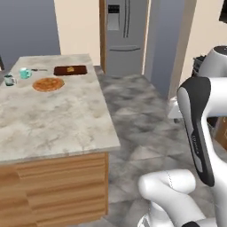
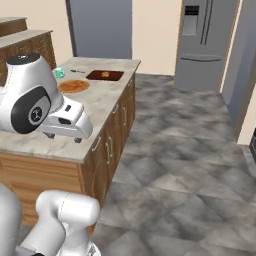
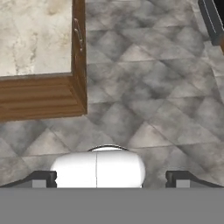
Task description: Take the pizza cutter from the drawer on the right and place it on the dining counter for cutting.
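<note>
Hand [image 3: 109, 179]: fingertips [image 3: 43, 178] wide apart at the bottom of the hand view, nothing between them; aimed down at grey tiled floor [image 3: 144, 100].
Bench [image 1: 53, 115]: marbled stone top on a wood-panelled base, left of the arm in the left base view; corner at upper left of the hand view.
On bench, far end: pizza [image 1: 48, 84], dark tray [image 1: 70, 70] beyond it, teal mug [image 1: 25, 73] and a second mug [image 1: 9, 80] to the left.
Fridge [image 1: 125, 33]: steel, against the far wall past the bench.
Cutter: cannot tell where it is.
Drawer: cannot tell where it is.
</note>
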Motion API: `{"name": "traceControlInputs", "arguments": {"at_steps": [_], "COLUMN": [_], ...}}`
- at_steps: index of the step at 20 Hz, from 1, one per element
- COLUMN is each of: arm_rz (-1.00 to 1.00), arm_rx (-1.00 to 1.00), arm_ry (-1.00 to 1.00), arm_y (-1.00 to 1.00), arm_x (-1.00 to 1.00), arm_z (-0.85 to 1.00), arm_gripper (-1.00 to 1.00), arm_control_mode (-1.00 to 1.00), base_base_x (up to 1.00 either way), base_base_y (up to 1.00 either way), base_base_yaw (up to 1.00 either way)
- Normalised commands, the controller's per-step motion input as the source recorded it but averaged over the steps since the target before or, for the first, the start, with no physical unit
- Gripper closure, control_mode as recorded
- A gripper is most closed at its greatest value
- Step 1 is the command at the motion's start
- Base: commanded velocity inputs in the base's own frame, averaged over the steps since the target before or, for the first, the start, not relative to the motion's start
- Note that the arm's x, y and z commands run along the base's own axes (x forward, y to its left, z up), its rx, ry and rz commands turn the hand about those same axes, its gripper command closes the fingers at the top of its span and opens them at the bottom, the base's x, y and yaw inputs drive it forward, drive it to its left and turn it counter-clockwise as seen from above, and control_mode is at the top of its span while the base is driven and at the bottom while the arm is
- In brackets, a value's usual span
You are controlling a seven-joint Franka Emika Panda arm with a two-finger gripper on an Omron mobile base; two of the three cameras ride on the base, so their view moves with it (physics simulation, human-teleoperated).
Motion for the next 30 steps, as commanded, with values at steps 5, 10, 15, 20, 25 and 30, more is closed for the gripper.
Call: {"name": "traceControlInputs", "arguments": {"at_steps": [5,10,15,20,25,30], "arm_rz": [0.0,0.0,0.0,0.0,0.0,0.0], "arm_rx": [0.0,0.0,0.0,0.0,0.0,0.0], "arm_ry": [0.0,0.0,0.0,0.0,0.0,0.0], "arm_y": [0.0,0.0,0.0,0.0,0.0,0.0], "arm_x": [0.0,0.0,0.0,0.0,0.0,0.0], "arm_z": [0.0,0.0,0.0,0.0,0.0,0.0], "arm_gripper": [-1.0,-1.0,-1.0,-1.0,-1.0,-1.0], "arm_control_mode": [1.0,1.0,1.0,1.0,1.0,1.0], "base_base_x": [0.55,0.53,0.16,0.1,0.18,0.24], "base_base_y": [-0.28,-0.33,-0.48,-0.54,-0.56,-0.52], "base_base_yaw": [0.31,0.3,0.34,0.36,0.36,0.37]}}
